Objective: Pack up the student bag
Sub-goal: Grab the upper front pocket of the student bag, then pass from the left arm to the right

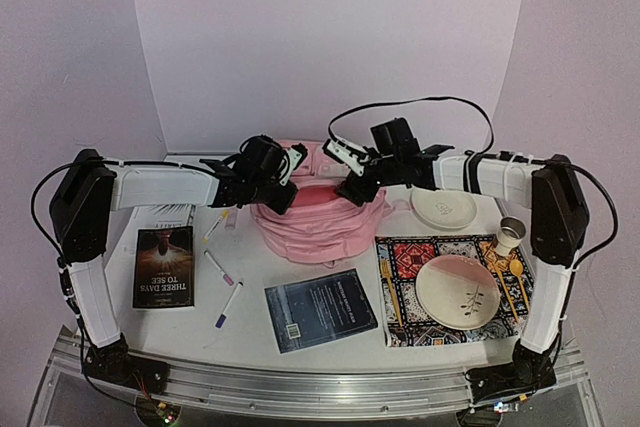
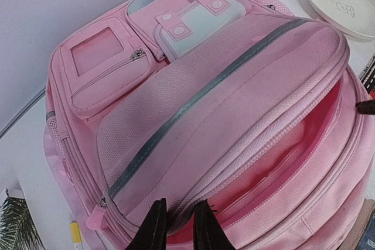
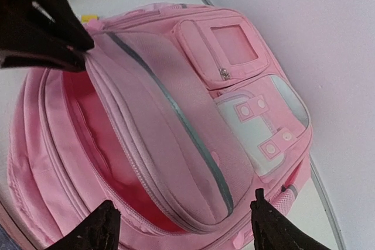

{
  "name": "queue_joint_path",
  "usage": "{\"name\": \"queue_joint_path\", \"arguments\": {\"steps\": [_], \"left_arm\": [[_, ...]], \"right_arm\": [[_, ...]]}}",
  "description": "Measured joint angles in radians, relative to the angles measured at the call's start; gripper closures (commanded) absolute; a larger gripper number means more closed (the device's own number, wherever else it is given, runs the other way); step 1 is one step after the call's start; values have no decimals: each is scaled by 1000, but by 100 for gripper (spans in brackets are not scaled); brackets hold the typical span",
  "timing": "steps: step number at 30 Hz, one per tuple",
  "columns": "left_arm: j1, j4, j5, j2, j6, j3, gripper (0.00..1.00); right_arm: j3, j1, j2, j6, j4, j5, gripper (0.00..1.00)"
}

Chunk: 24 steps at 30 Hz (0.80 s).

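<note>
The student bag (image 1: pixel 318 225), a soft pink backpack, lies at the back middle of the table with its main compartment unzipped and the red-pink lining showing. My left gripper (image 2: pixel 180 225) is shut on the zipped rim of the bag's front flap (image 2: pixel 234 103) and holds it up from the opening. My right gripper (image 3: pixel 184 222) hangs open over the other end of that flap (image 3: pixel 176 139), its fingers wide apart with nothing between them. In the top view the left gripper (image 1: pixel 283 190) and the right gripper (image 1: pixel 350 187) are apart over the bag's top.
A dark book (image 1: pixel 164 265) lies at the left and a blue book (image 1: pixel 320 309) at the front middle. Three markers (image 1: pixel 219 267) lie between them. A white dish (image 1: pixel 444 208), a patterned mat (image 1: pixel 412 259) with a pink plate (image 1: pixel 464 292), and a cup (image 1: pixel 510 235) fill the right.
</note>
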Motion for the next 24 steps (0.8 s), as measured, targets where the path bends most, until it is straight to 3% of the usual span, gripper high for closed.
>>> {"name": "queue_joint_path", "arguments": {"steps": [4,8,10,13,15,24], "left_arm": [[0,2,1,0,-4,0,83],[0,3,4,0,-4,0,83],[0,4,4,0,-4,0,83],[1,7,4,0,-6,0,83],[1,9,4,0,-11,3,82],[11,22,4,-12,-74,19,66]], "right_arm": [[24,6,62,-75,-2,8,33],[66,7,110,-123,-1,30,47],[83,8,121,-134,0,40,60],[109,12,132,-147,6,55,89],[131,12,139,-162,12,61,98],[171,13,140,-158,8,72,100]]}}
